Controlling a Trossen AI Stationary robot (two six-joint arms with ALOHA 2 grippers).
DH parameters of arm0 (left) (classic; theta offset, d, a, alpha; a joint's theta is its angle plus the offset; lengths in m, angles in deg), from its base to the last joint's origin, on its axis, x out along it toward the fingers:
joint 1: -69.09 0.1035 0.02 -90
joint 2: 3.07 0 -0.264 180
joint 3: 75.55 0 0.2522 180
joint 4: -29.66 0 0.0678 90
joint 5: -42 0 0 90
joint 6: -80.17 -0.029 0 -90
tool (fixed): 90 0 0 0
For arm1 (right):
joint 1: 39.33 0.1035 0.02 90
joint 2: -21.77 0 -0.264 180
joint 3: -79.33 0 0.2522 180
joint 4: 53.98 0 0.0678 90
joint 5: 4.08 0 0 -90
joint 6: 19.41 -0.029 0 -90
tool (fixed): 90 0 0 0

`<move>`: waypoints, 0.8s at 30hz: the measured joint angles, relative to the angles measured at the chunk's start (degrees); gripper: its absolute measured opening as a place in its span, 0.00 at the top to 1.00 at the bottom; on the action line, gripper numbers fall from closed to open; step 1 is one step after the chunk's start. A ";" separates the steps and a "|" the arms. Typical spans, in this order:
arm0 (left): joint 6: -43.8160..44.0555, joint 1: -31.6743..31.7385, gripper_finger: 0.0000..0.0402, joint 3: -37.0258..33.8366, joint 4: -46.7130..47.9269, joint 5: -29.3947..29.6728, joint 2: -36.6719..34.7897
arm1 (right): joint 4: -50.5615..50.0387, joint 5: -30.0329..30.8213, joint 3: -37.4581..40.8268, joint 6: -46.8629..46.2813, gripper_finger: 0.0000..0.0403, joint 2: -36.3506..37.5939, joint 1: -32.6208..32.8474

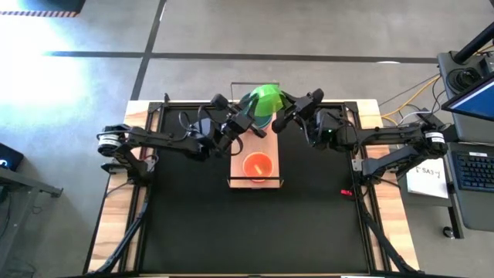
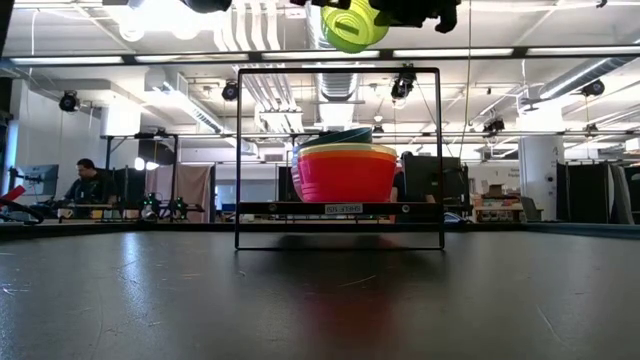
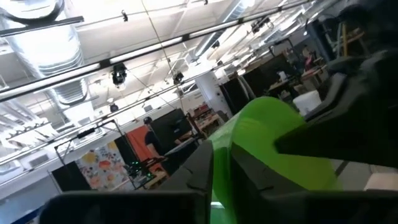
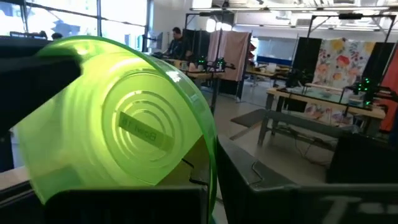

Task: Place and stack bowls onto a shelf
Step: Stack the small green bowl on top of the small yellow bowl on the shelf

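A bright green bowl (image 1: 268, 99) (image 2: 355, 25) is tipped on its side, high above the far end of the shelf (image 1: 235, 150). My left gripper (image 1: 251, 117) and my right gripper (image 1: 279, 118) meet it from opposite sides, both shut on it. On the light-wood shelf (image 2: 340, 208), an orange bowl (image 1: 257, 166) sits at the near end. A teal bowl (image 1: 257, 121) shows under the green one. In the low view, the shelf carries red (image 2: 345, 178), orange and yellow-green bowls, with teal (image 2: 335, 135) on top. My left gripper pinches the green bowl's rim (image 3: 222, 180) on the bowl's left side, one finger (image 3: 199, 168) inside and one finger (image 3: 261, 180) outside the wall. The bowl is lifted clear and tilted. My right gripper pinches the green bowl's rim (image 4: 212, 177) on its right side, with the wall between the two fingers. The bowl's underside (image 4: 140, 127) faces this wrist camera. The bowl hangs tilted, clear of the shelf.
The shelf's thin black wire frame (image 2: 340, 70) rises over the board and its bowls. The black mat (image 1: 255, 232) stretches toward the near edge. A red item (image 1: 346, 192) lies by the right rail. Desks and a person (image 2: 90, 185) are in the room beyond.
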 joint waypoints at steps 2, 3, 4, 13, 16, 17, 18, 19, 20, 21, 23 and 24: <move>0.24 0.20 0.97 0.02 0.57 0.15 -0.11 | -0.11 -0.68 0.00 -1.11 0.98 0.00 -0.06; 0.31 0.21 0.96 0.02 0.68 0.52 -0.10 | -0.27 -0.97 0.00 -1.21 0.98 0.00 -0.09; 0.31 0.15 0.96 0.02 0.80 0.98 -0.06 | -0.45 -1.10 0.02 -1.23 0.98 0.00 -0.09; 1.00 0.13 1.00 0.02 3.51 4.22 -0.04 | -6.98 -3.85 0.02 -2.77 0.86 0.37 0.01; 2.65 0.17 1.00 0.02 5.66 6.20 -0.04 | -10.09 -6.19 0.02 -4.96 0.78 0.83 0.02; 3.41 0.17 1.00 0.00 6.49 6.57 -0.02 | -10.97 -6.87 0.02 -5.95 0.75 1.01 0.01; 4.52 0.12 1.00 0.00 7.53 6.86 -0.04 | -11.92 -7.65 0.02 -6.71 0.72 1.25 0.02; 6.00 0.01 1.00 0.00 8.82 6.99 -0.04 | -13.07 -8.24 0.02 -7.67 0.69 1.49 0.02; 8.06 -0.06 1.00 0.00 10.14 7.27 -0.04 | -14.25 -8.58 0.02 -8.27 0.66 1.69 0.02; 10.38 -0.28 1.00 0.00 11.70 7.76 -0.01 | -15.53 -8.94 0.02 -8.82 0.63 1.89 0.02; 14.82 -0.76 1.00 -0.03 15.39 8.26 0.10 | -19.30 -10.38 0.00 -10.14 0.58 2.45 0.07; 17.15 -1.07 1.00 -0.04 17.42 8.37 0.11 | -21.88 -11.86 0.00 -11.21 0.56 2.87 0.09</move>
